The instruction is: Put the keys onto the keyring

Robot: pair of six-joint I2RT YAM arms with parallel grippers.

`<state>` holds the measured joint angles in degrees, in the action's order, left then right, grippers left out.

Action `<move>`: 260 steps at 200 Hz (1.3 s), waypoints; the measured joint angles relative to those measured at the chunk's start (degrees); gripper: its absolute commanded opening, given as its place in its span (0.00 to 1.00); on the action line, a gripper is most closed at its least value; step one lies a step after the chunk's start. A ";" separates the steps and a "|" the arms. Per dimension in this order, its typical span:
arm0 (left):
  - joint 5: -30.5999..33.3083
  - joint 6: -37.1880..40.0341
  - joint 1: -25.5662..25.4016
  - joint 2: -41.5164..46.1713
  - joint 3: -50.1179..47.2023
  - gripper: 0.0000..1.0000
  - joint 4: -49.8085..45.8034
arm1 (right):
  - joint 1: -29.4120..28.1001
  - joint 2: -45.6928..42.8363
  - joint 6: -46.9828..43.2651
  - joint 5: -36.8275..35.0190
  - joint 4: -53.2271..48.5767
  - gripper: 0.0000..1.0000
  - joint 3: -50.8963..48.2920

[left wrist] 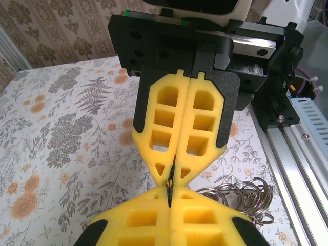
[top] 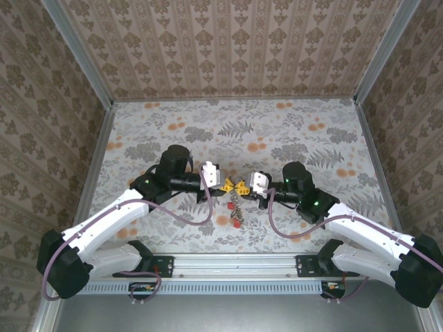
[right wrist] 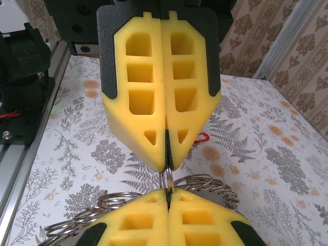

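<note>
Top external: left gripper (top: 228,184) and right gripper (top: 243,185) meet tip to tip over the middle of the flowered table (top: 291,131), yellow fingers of each pressed together. Just on the near side of the tips sits a small bunch of wire loops (top: 235,200) with red-headed keys (top: 237,223) at its near end. Cannot tell from here whether the bunch hangs or lies flat

Left wrist: own yellow fingers at the bottom edge, closed with no gap. Right gripper faces them from above, also closed. A thin dark strip, the black lining of the fingertips, runs across the seam where the two pairs of tips meet. The wire loops spread low to the right, beside the rail (left wrist: 300,154)

Right wrist: own fingers low, closed; left gripper above, closed. The keyring shows as a slim metal arc between the tips, clamped from both sides. The loops fan out left and right of it; one red key lies on the table past the upper fingers
</note>
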<state>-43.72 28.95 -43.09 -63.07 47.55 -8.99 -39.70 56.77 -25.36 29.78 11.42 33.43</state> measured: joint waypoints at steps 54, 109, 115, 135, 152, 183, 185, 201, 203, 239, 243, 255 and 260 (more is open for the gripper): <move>0.02 -0.04 0.00 -2.05 0.72 0.24 -0.07 | 0.00 -0.15 0.04 0.02 0.96 0.00 0.00; 1.64 0.87 -0.39 -1.68 0.81 0.00 -1.16 | 0.00 -0.15 0.04 -0.09 1.09 0.02 -0.04; 1.79 0.85 -0.39 -1.38 0.81 0.00 -1.11 | 0.00 -0.15 0.13 0.00 1.40 0.07 -0.04; 1.92 0.63 -0.39 0.13 0.42 0.00 0.33 | 0.79 -0.42 2.60 1.73 5.16 0.17 -1.03; 1.60 -0.61 -0.35 1.60 -0.79 0.00 3.85 | 1.57 -1.20 5.31 3.48 9.40 0.22 -2.80; -0.33 -4.61 0.09 3.32 -2.93 0.00 11.69 | 1.86 -2.34 8.50 5.14 13.90 0.21 -4.50; -0.52 -4.85 0.11 3.30 -2.93 0.00 12.09 | 1.86 -2.38 8.72 5.20 14.27 0.21 -4.59; -2.01 -6.62 0.11 3.30 -2.93 0.00 15.04 | 1.86 -2.82 9.75 5.44 16.24 0.21 -4.74; -2.25 -6.86 0.11 3.30 -2.93 0.00 15.41 | 1.86 -2.84 9.81 5.44 16.39 0.21 -4.74; -5.44 -9.60 0.11 3.04 -2.93 0.00 19.50 | 1.86 -3.89 11.67 5.35 21.09 0.23 -5.57; -5.79 -9.77 0.11 2.99 -2.93 0.00 19.74 | 1.86 -4.07 11.76 5.25 21.44 0.23 -5.75; -6.58 -10.16 0.11 2.80 -2.93 0.00 20.11 | 1.86 -4.74 12.11 4.94 21.99 0.23 -6.12; -6.86 -10.34 0.11 2.73 -2.93 0.00 20.20 | 1.86 -5.03 12.13 4.94 22.18 0.23 -6.25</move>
<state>-50.59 18.61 -42.98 -60.34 44.62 11.20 -37.85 51.75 -13.23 34.72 33.61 27.18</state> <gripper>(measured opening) 0.043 0.229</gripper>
